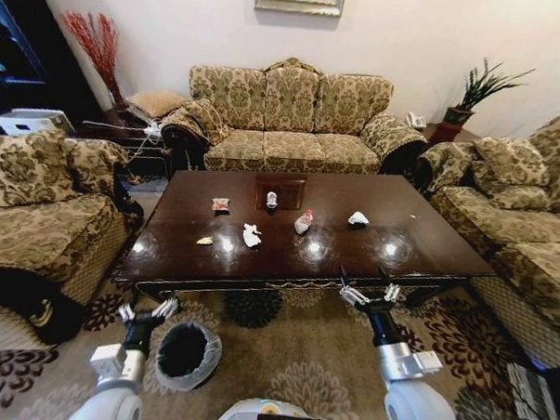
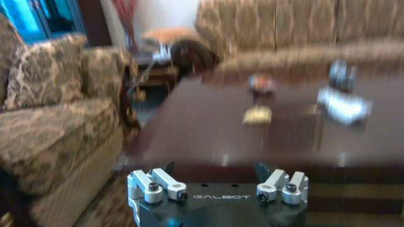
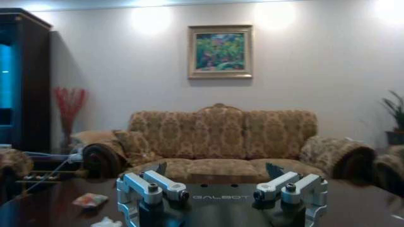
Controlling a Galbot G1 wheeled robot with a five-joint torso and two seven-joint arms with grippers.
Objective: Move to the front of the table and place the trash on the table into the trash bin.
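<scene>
Robot faces the desk [image 1: 372, 242] front; approach looks finished, no pick begun. Left hand [image 1: 147, 310] released, hovering beside the trash bin [image 1: 187, 355] on the carpet. Trash on desk, six pieces: yellowish scrap [image 1: 204, 240], snack packet [image 1: 221, 205], tissue [image 1: 251, 235], crushed bottle [image 1: 271, 199], red-capped bottle [image 1: 304, 221], tissue [image 1: 358, 218]. Right hand [image 1: 369, 295] released at the desk edge. Next move likely needs a reach to the nearest piece.

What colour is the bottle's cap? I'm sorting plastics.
Red; the bottle lies on the table, clearest in the head view.
</scene>
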